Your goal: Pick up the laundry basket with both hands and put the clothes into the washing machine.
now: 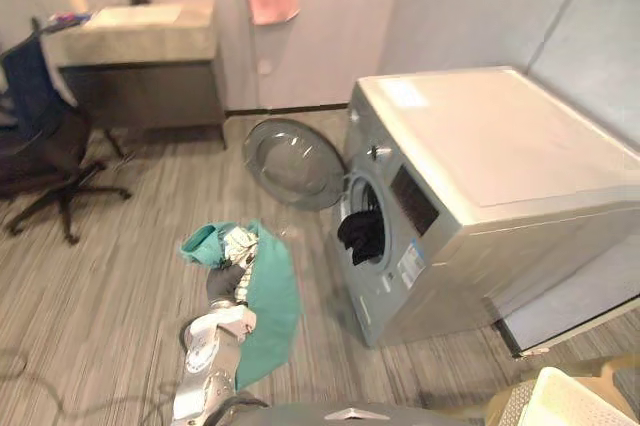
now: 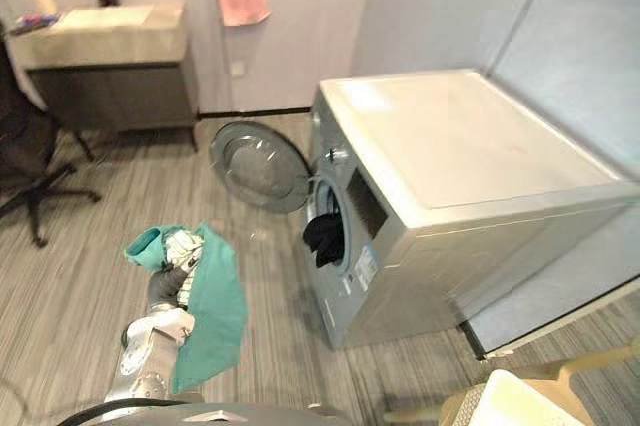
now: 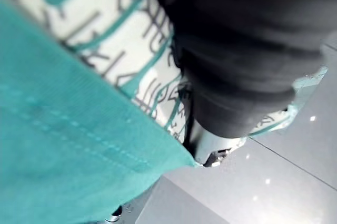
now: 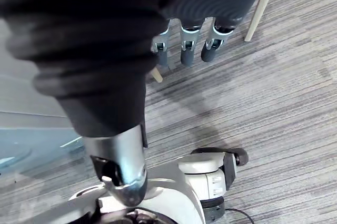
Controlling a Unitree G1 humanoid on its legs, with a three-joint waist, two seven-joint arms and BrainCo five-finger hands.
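Teal garment (image 1: 270,308) drapes left hand (image 1: 222,284), well apart from washing machine (image 1: 480,146).

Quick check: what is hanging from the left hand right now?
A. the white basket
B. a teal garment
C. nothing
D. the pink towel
B: a teal garment drapes over the raised left hand, in front of the washing machine with its door open.
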